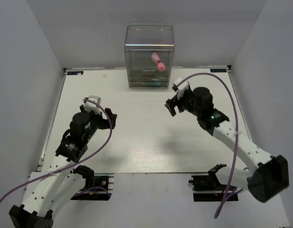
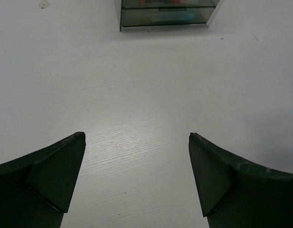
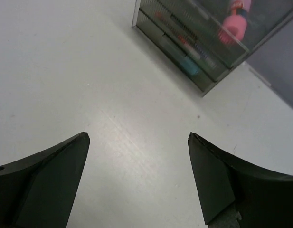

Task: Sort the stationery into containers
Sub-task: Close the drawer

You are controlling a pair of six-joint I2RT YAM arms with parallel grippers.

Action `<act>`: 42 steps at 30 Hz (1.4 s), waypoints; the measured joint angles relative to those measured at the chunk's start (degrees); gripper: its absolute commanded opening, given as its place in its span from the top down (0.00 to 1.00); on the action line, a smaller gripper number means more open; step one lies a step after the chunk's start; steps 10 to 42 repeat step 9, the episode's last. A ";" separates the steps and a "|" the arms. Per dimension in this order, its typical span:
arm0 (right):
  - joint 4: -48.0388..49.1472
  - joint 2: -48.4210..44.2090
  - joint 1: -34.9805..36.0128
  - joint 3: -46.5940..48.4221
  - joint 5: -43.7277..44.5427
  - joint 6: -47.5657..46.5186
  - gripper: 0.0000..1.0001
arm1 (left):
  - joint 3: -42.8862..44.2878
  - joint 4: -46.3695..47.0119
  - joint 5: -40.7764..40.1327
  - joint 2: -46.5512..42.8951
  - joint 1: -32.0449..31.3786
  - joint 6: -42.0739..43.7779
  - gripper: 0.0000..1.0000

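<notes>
Top external: clear plastic drawer organiser (image 1: 137,38) upper centre holds pink stubby cylinder (image 1: 158,62); left gripper (image 1: 111,120), right gripper (image 1: 171,106) spread apart.

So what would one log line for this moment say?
left gripper: open, empty | right gripper: open, empty | pink cylinder: inside organiser top compartment

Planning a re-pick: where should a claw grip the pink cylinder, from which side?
Grip the pink cylinder mid-body across its width, probably from above; it lies tilted in the organiser top compartment, clear walls around it. Can't tell if the top is open.
</notes>
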 measured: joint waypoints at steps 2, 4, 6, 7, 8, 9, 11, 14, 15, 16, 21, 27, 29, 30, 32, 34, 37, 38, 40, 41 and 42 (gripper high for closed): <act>1.57 -5.79 0.00 -6.54 1.09 3.02 0.10 | -0.09 0.17 1.25 0.22 0.00 0.37 0.01; 1.66 -8.46 -0.04 -11.21 2.78 5.31 0.10 | -0.37 0.42 2.12 0.24 -0.22 0.76 0.01; 1.66 -10.01 -0.42 -15.08 4.31 6.69 0.10 | -0.61 0.61 2.58 0.57 -0.52 1.05 0.01; 2.23 -10.99 -0.74 -17.22 4.92 6.97 0.10 | -0.66 0.66 2.78 0.92 -0.63 1.18 0.01; 2.58 -12.20 -1.20 -19.37 5.31 7.08 0.10 | -0.70 0.79 2.97 1.29 -0.70 1.22 0.01; 2.78 -13.38 -1.64 -21.14 5.97 7.13 0.10 | -0.72 0.85 3.15 1.79 -0.74 1.38 0.01; 2.78 -13.38 -1.64 -21.14 5.97 7.13 0.10 | -0.72 0.85 3.15 1.79 -0.74 1.38 0.01; 2.78 -13.38 -1.64 -21.14 5.97 7.13 0.10 | -0.72 0.85 3.15 1.79 -0.74 1.38 0.01; 2.78 -13.38 -1.64 -21.14 5.97 7.13 0.10 | -0.72 0.85 3.15 1.79 -0.74 1.38 0.01; 2.78 -13.38 -1.64 -21.14 5.97 7.13 0.10 | -0.72 0.85 3.15 1.79 -0.74 1.38 0.01; 2.78 -13.38 -1.64 -21.14 5.97 7.13 0.10 | -0.72 0.85 3.15 1.79 -0.74 1.38 0.01; 2.78 -13.38 -1.64 -21.14 5.97 7.13 0.10 | -0.72 0.85 3.15 1.79 -0.74 1.38 0.01; 2.78 -13.38 -1.64 -21.14 5.97 7.13 0.10 | -0.72 0.85 3.15 1.79 -0.74 1.38 0.01; 2.78 -13.38 -1.64 -21.14 5.97 7.13 0.10 | -0.72 0.85 3.15 1.79 -0.74 1.38 0.01; 2.78 -13.38 -1.64 -21.14 5.97 7.13 0.10 | -0.72 0.85 3.15 1.79 -0.74 1.38 0.01; 2.78 -13.38 -1.64 -21.14 5.97 7.13 0.10 | -0.72 0.85 3.15 1.79 -0.74 1.38 0.01; 2.78 -13.38 -1.64 -21.14 5.97 7.13 0.10 | -0.72 0.85 3.15 1.79 -0.74 1.38 0.01; 2.78 -13.38 -1.64 -21.14 5.97 7.13 0.10 | -0.72 0.85 3.15 1.79 -0.74 1.38 0.01; 2.78 -13.38 -1.64 -21.14 5.97 7.13 0.10 | -0.72 0.85 3.15 1.79 -0.74 1.38 0.01; 2.78 -13.38 -1.64 -21.14 5.97 7.13 0.10 | -0.72 0.85 3.15 1.79 -0.74 1.38 0.01; 2.78 -13.38 -1.64 -21.14 5.97 7.13 0.10 | -0.72 0.85 3.15 1.79 -0.74 1.38 0.01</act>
